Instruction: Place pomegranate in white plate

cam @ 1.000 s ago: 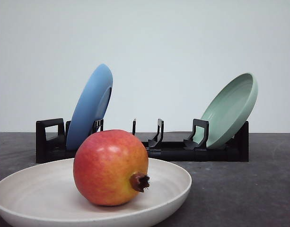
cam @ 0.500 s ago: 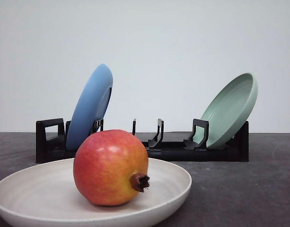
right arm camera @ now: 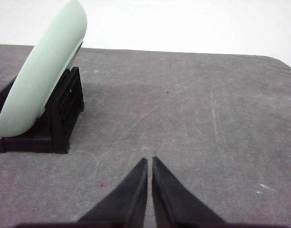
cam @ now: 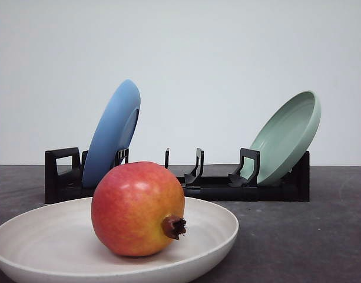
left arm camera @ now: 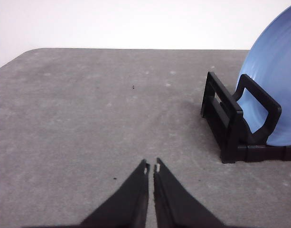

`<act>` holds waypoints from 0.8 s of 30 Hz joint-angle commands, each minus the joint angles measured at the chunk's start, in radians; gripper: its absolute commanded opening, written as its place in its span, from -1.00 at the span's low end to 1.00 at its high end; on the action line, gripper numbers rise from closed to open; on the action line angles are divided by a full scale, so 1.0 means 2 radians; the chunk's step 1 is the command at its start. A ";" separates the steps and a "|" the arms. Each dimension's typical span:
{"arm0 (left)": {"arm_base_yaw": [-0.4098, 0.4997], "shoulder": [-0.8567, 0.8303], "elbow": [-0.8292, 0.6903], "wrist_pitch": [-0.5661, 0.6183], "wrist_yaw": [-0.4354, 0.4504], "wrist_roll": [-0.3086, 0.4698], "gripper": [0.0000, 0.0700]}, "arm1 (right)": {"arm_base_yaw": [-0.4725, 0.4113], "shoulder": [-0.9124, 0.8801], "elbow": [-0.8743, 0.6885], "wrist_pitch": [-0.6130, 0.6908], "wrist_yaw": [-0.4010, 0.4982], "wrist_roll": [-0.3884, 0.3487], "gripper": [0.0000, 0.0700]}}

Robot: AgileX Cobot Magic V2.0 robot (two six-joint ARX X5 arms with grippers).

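nothing has moved: pomegranate [cam: 137, 208] sits in the white plate [cam: 211, 223]; left end effector [left arm camera: 151, 168] and right end effector [right arm camera: 149, 162] are closed, empty. placement looks done; no further move seems needed.

Nothing has changed across the front views: the pomegranate [cam: 138, 209] sits exactly where it did a second ago, inside the white plate [cam: 45, 236].

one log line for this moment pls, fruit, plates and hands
pomegranate: resting in white plate | left hand: shut, empty | right hand: shut, empty | blue plate, green plate: leaning in rack
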 commanded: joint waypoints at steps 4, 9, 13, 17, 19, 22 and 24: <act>0.001 0.000 -0.005 -0.004 0.002 0.007 -1.00 | 0.000 -0.001 -0.002 0.005 0.000 -0.002 -0.97; 0.001 0.000 -0.005 -0.004 0.002 0.007 -1.00 | 0.000 -0.001 -0.002 0.005 0.000 -0.002 -0.97; 0.001 0.000 -0.005 -0.003 0.002 0.007 -1.00 | 0.000 -0.001 -0.002 0.005 0.000 -0.002 -0.97; 0.001 0.000 -0.005 -0.004 0.002 0.007 -1.00 | 0.000 -0.001 -0.002 0.005 0.000 -0.002 -0.97; 0.001 0.000 -0.005 -0.004 0.002 0.007 -1.00 | 0.000 -0.001 -0.002 0.005 0.000 -0.002 -0.97; 0.001 0.000 -0.005 -0.003 0.002 0.007 -1.00 | 0.000 -0.001 -0.002 0.005 0.000 -0.002 -0.97; 0.001 0.000 -0.005 -0.003 0.002 0.007 -1.00 | 0.000 -0.001 -0.002 0.005 0.000 -0.002 -0.97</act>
